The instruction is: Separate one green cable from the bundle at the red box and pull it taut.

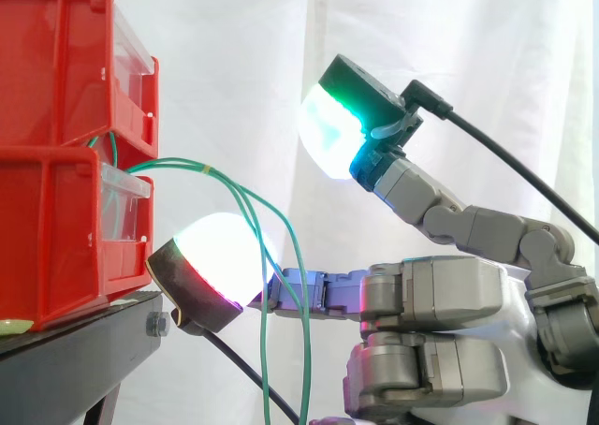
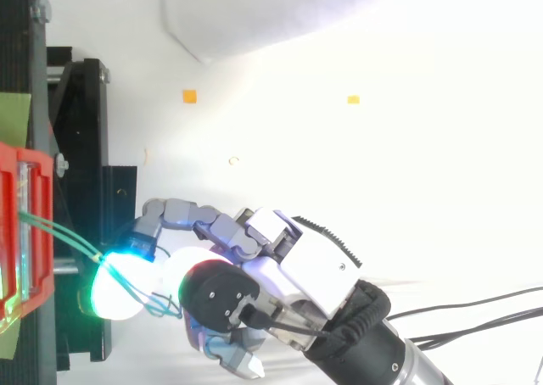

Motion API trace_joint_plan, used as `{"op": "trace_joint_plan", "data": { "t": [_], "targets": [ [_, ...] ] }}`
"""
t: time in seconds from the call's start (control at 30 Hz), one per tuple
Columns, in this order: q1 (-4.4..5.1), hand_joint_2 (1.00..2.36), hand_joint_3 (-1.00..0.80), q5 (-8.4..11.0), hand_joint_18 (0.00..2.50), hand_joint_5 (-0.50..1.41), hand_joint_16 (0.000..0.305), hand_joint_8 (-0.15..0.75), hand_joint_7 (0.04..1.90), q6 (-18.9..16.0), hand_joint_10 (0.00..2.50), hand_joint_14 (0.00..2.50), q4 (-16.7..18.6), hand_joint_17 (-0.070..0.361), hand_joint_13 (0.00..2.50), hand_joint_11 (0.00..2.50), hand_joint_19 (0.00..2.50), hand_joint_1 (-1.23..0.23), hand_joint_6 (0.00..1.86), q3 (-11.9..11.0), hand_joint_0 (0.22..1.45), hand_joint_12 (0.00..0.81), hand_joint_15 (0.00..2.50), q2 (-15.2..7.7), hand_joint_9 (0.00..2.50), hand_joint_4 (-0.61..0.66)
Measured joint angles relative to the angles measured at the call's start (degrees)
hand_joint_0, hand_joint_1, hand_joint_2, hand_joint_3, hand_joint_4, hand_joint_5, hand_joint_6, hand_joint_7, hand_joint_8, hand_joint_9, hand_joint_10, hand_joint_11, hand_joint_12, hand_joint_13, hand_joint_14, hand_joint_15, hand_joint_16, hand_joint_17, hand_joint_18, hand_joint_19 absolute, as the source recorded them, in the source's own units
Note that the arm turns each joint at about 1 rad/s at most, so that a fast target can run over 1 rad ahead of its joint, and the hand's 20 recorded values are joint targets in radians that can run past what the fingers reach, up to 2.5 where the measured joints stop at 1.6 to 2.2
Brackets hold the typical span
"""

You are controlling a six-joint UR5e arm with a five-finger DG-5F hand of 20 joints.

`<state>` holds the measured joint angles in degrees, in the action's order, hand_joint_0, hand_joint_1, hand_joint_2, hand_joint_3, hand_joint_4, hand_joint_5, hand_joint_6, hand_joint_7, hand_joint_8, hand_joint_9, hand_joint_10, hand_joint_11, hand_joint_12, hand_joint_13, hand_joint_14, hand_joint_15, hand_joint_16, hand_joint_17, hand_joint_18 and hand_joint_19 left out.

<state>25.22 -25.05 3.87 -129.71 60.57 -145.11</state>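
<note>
Two thin green cables (image 1: 201, 168) come out between the stacked red bins (image 1: 51, 79) at the left, arc to the right and hang down. My hand (image 1: 440, 294) reaches in from the right and is open. One straight finger holds its white glowing pad (image 1: 220, 256) just to the right of the lower bin's front. The hanging cables cross in front of that finger. The thumb's green-cyan pad (image 1: 328, 130) stands well above and to the right of the cables. From above, the cables (image 2: 64, 232) run from the red bin (image 2: 13, 232) to the glowing pads of my hand (image 2: 314, 270).
The bins sit on a black stand (image 1: 75, 350) with a bolt at its front edge. A white curtain hangs behind. From above, two small orange markers (image 2: 189, 96) lie on the white floor, and green tape (image 2: 15, 114) sits at the stand's left.
</note>
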Motion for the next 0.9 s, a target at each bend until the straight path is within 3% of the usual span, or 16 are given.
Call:
{"op": "trace_joint_plan", "data": {
  "t": [0.2, 0.33, 0.53, 0.9],
  "targets": [
    [-0.18, 1.00, -0.50, -0.18, 2.27, 0.12, 0.098, 0.270, 1.39, -0.05, 0.04, 0.44, -0.06, 0.221, 1.92, 1.15, 0.84, -0.41, 0.50, -0.01, 0.43, 0.484, 1.64, 0.00, 2.14, 0.18],
    [-0.25, 1.00, -0.50, -0.32, 2.11, 0.12, 0.088, 0.238, 1.43, -0.35, 0.04, 0.48, -0.30, 0.198, 1.82, 1.23, 0.91, -0.55, 0.50, -0.01, 0.56, 0.422, 1.67, 0.00, 2.09, 0.09],
    [-0.25, 1.00, -0.50, -0.36, 2.07, 0.12, 0.083, 0.237, 1.44, -0.79, 0.04, 0.50, -0.89, 0.186, 1.80, 1.30, 0.94, -0.66, 0.50, -0.01, 0.68, 0.409, 1.66, 0.00, 2.09, 0.08],
    [-0.26, 1.00, -0.49, -0.38, 2.07, 0.12, 0.083, 0.241, 1.44, -2.55, 0.04, 0.54, -2.83, 0.186, 1.79, 1.34, 0.94, -0.71, 0.50, 0.03, 0.73, 0.401, 1.65, 0.00, 2.10, 0.08]
  ]
}}
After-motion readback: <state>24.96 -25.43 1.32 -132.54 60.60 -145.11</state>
